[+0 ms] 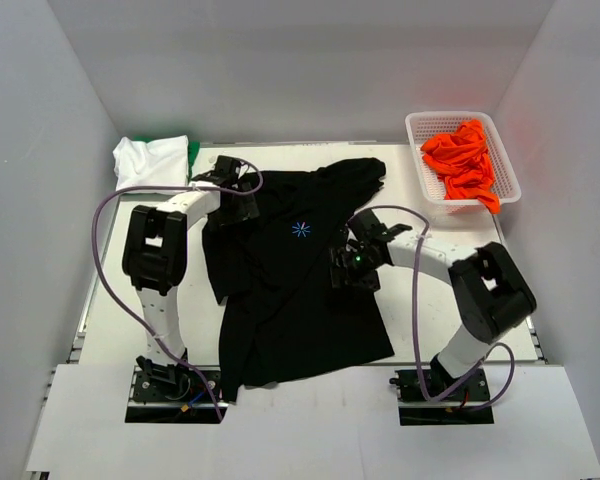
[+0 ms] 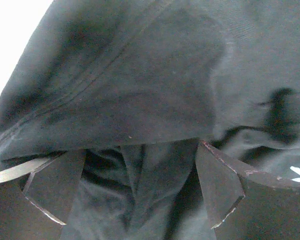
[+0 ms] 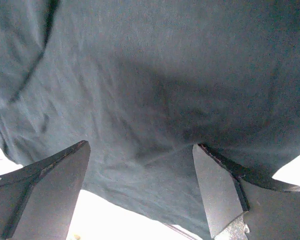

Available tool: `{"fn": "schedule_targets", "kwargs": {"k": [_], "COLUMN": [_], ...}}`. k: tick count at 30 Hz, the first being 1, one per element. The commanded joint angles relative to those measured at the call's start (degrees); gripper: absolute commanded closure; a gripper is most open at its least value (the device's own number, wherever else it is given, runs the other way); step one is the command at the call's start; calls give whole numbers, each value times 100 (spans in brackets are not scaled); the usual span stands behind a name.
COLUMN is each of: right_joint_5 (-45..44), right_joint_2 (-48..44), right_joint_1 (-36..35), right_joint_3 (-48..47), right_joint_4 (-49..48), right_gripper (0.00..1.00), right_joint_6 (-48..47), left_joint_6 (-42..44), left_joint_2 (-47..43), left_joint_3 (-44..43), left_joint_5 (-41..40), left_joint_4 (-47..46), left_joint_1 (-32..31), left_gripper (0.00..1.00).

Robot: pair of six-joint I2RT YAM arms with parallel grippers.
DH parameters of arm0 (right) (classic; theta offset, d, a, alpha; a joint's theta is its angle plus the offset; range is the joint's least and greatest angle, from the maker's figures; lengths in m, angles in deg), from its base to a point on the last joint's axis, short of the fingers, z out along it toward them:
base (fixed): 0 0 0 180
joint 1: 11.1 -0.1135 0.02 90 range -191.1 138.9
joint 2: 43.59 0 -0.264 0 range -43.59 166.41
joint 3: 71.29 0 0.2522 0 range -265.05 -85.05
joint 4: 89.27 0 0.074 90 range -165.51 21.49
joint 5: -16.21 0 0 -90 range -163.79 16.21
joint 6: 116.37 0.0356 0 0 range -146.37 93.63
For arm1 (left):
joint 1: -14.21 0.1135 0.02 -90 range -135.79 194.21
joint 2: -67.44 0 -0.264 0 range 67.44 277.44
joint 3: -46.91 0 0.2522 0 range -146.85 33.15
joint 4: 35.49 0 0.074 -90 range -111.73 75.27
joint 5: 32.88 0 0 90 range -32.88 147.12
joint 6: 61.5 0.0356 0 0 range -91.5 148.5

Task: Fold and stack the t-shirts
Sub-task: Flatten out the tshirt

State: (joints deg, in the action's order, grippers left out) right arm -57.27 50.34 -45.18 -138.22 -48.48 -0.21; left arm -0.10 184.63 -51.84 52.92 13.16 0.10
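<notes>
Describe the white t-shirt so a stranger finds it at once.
On the table, find the far left corner, past the left arm. The white t-shirt lies there, a green one peeking out beside it. It is the only white cloth; the big spread shirt is black.

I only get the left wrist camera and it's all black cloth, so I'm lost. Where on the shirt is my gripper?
Observer: The left gripper is over the far left part of the black t-shirt, which lies spread across the middle of the table.
Operator: What's the other arm doing?
Observer: The right gripper is over the shirt's right side, with its jaws open.
Operator: Are there more shirts?
Observer: Yes. The orange t-shirts are piled in a white basket at the far right corner.
</notes>
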Motion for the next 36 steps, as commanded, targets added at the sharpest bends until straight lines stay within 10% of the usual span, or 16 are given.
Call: {"fn": "schedule_targets", "kwargs": {"k": [1,10,20,27,36], "right_joint_5": [-540,-1484,-2707,-1748,-2416], "right_joint_2": [660,2489,5117,3230,549], "right_joint_1": [103,1272,2037,1713,1098], "right_joint_3": [-185,-2378,-8349,-5849,-3187], "right_joint_4": [65,1084,2615,1060,734], "right_gripper": [10,14,14,10,10], "right_joint_6": [4,110,-908,-1798,-1184], "left_joint_6": [-260,-1077,-1482,-1281,-331], "left_joint_2": [-380,-820,-2164,-3165,-3080], "left_joint_3": [560,1151,2214,1681,571], "left_joint_5": [-782,-1257,-1021,-679,-125], "left_joint_4": [307,1247,2556,3059,1285], "left_joint_1": [40,259,198,145,145], "left_gripper": [0,0,0,0,0]}}
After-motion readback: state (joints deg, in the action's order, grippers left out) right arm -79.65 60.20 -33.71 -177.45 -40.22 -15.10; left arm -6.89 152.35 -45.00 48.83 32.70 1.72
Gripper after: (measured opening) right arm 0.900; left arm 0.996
